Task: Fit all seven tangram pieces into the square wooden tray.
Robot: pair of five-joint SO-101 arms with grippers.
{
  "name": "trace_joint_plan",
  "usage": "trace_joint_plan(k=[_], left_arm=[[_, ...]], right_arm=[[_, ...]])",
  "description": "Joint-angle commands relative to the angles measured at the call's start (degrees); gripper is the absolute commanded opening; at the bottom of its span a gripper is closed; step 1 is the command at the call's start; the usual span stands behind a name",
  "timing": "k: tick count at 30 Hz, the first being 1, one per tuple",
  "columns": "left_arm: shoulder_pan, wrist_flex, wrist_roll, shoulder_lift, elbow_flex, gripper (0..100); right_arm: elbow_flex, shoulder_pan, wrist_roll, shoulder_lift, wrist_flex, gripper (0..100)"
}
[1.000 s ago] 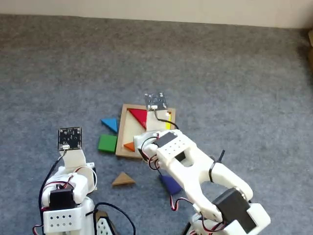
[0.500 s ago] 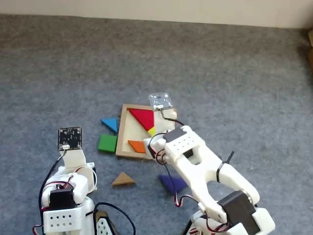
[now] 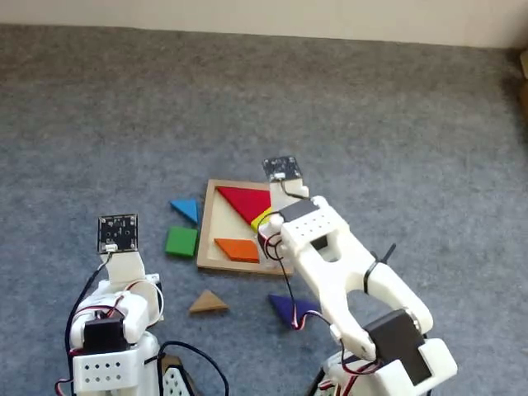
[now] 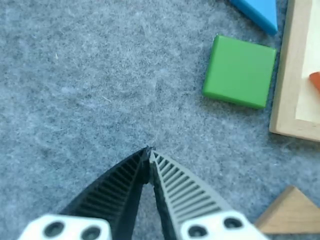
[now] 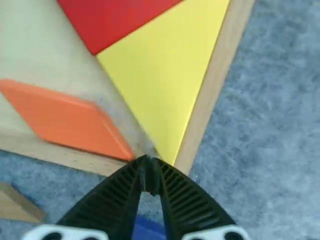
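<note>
Wooden tray (image 3: 203, 223), grey carpet (image 3: 396, 115), pale wall (image 3: 247, 16)

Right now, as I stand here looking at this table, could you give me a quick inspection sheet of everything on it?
Surface: grey carpet.
Job's things: wooden tray holds red triangle, yellow triangle and orange parallelogram; blue triangle, green square, tan triangle and dark blue piece lie outside it.
Clutter: nothing seen.
Grippers: left fingers shut, empty, over carpet near the green square; right fingers shut, empty, at the tray's edge by the yellow triangle's tip.
Cables: thin wires loop along the arms.
Surroundings: pale wall behind.
</note>
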Motion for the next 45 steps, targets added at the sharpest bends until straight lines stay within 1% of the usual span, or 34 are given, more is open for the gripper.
trace_joint_plan(k=[1,10,14,18,22,30,45], left_arm=[[-0.9,0.3,-0.6,-2.1,1.2,1],[-0.9,0.3,-0.6,-2.1,1.2,1],[-0.9,0.3,-0.6,-2.1,1.2,1],[-0.9,0.3,-0.6,-2.1,1.2,1],[-0.9,0.3,-0.6,-2.1,1.2,1],[-0.9,0.3,-0.6,-2.1,1.2,1],[-0.9,0.3,-0.6,-2.1,1.2,1]], right_arm=[[-5.5,0.4,0.3,-0.8,2.0,0.4],[-10.8,-0.4,0.2,-0.8,3.2,0.5],[-11.4,-4.4,0.2,-0.7,2.9,0.5],[-10.9,-9.0,0.2,-0.7,-2.4,0.5],[-9.3,-11.2,0.2,0.0,-9.3,0.5],[0.5,-11.5,0.1,0.0,-22.3,0.5],[9.7,-11.0,0.5,0.0,-22.8,0.5]])
